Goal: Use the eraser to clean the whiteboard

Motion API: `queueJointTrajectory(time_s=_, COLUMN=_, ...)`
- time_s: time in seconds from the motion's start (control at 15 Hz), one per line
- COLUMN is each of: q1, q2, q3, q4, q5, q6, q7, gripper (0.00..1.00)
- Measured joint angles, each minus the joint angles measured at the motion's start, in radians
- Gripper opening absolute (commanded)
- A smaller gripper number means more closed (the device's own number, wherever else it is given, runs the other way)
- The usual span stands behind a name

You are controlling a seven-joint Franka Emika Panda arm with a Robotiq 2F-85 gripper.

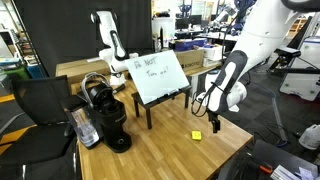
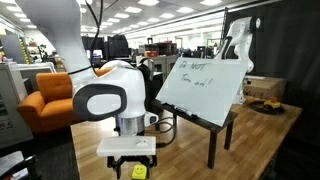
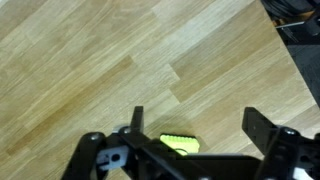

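In an exterior view the whiteboard stands mid-frame. The eraser lies lower right on the table, near the gripper. The wrist view shows the jaws spread wide and empty above the eraser.

An open-plan robotics lab: another white robot arm, cluttered workbenches, rows of ceiling lights.

camera setup
an exterior view overlooks the table from afar; an exterior view sits low beside the arm; both show the whiteboard; wrist view faces down.
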Motion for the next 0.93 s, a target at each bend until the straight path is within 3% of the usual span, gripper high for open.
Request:
queueJointTrajectory(time_s=0.4, q1=-0.110, q2=0.094, q3=0.098, q4=-0.009, q5=-0.004, q6=0.153, q7=-0.023, gripper=1.00)
queueJointTrajectory(time_s=0.93, q1=-0.217, q2=0.106, q3=0.215, q4=0.002, q5=-0.034, q6=0.221, q7=-0.023, gripper=1.00)
